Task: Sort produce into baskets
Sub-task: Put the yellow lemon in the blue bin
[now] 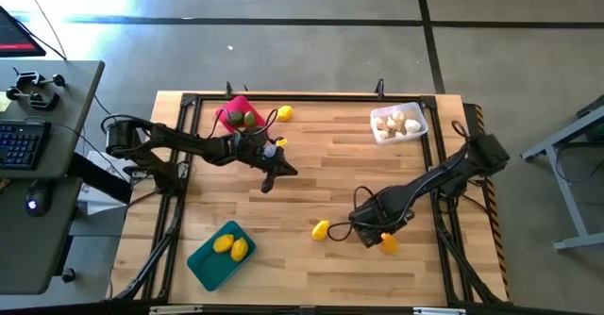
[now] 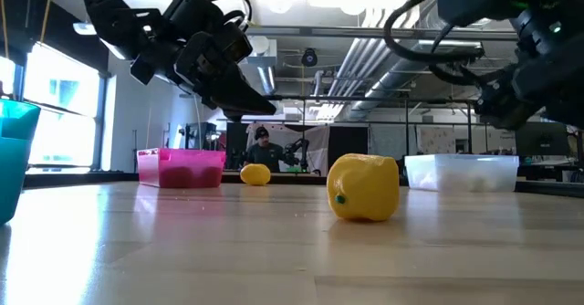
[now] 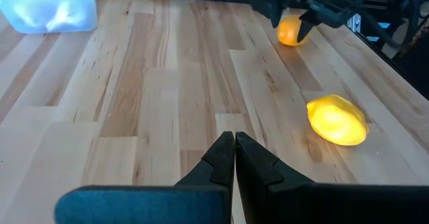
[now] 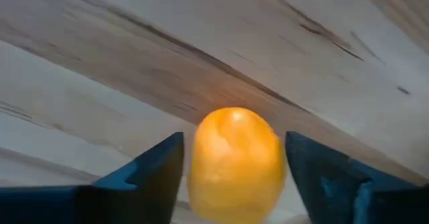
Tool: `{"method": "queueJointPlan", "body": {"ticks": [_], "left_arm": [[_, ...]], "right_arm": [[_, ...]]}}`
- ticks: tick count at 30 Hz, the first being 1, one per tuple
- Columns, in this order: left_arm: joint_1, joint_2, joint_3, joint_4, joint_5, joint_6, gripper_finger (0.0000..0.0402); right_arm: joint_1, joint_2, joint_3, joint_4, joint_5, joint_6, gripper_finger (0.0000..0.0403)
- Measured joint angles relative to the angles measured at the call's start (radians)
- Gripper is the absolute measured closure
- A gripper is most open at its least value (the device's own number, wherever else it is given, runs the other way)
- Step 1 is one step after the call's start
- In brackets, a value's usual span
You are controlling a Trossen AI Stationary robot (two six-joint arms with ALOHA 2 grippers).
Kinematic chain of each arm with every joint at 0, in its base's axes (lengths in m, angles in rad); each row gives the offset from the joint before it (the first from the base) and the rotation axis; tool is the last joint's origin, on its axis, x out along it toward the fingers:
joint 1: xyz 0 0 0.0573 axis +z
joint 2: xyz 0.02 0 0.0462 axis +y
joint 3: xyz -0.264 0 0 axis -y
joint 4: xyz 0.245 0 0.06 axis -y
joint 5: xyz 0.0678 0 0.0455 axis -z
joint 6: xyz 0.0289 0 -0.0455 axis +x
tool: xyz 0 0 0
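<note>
My right gripper [image 1: 380,239] is open and low over the table's near right part. Its two fingers stand on either side of an orange oval fruit [image 4: 234,160] that lies on the wood, with a narrow gap on each side. A yellow lemon [image 1: 321,229] lies to its left. My left gripper [image 1: 268,181] is shut and empty above the table's middle left; it also shows in the left wrist view [image 3: 234,137]. The pink basket [image 1: 229,109] holds green ones. The whitish basket [image 1: 420,124] holds garlic bulbs. The teal basket [image 1: 203,263] holds two yellow ones.
Another yellow fruit [image 1: 284,113] lies on the table beside the pink basket at the far edge. Black frame rails [image 1: 175,211] run along the table's left and right sides. The wood between the two arms is bare [image 1: 321,174] but for the yellow lemon. A person [image 2: 262,148] shows in the room beyond.
</note>
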Motion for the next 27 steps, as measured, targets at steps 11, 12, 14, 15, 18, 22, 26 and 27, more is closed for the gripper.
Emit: {"method": "queueJointPlan", "body": {"ticks": [11,12,14,15,18,22,26,27], "left_arm": [[0.000,0.000,0.000,-0.003,-0.001,-0.010,0.0401],[0.000,0.000,-0.001,-0.002,0.000,-0.004,0.0401],[0.000,0.000,-0.022,0.047,0.000,-0.018,0.0401],[0.000,0.000,-0.044,0.098,0.000,-0.038,0.0401],[0.000,-0.003,-0.124,0.290,0.011,-0.091,0.0401],[0.011,-0.043,-0.198,0.454,0.057,-0.167,0.0401],[0.014,-0.121,-0.225,0.468,0.062,-0.207,0.0401],[0.011,-0.141,-0.225,0.467,0.061,-0.208,0.0401]], "right_arm": [[0.000,-0.031,0.001,0.096,0.012,-0.163,0.0280],[0.000,-0.051,0.001,0.106,0.034,-0.194,0.0280],[0.001,-0.097,0.001,0.125,0.101,-0.259,0.0280],[-0.001,-0.119,0.001,0.127,0.141,-0.296,0.0280],[-0.027,-0.172,0.001,0.151,0.282,-0.412,0.0280],[-0.093,-0.192,0.001,0.263,0.398,-0.619,0.0280],[-0.166,-0.190,0.001,0.465,0.462,-0.834,0.0280],[-0.180,-0.190,0.001,0.520,0.486,-0.893,0.0280]]}}
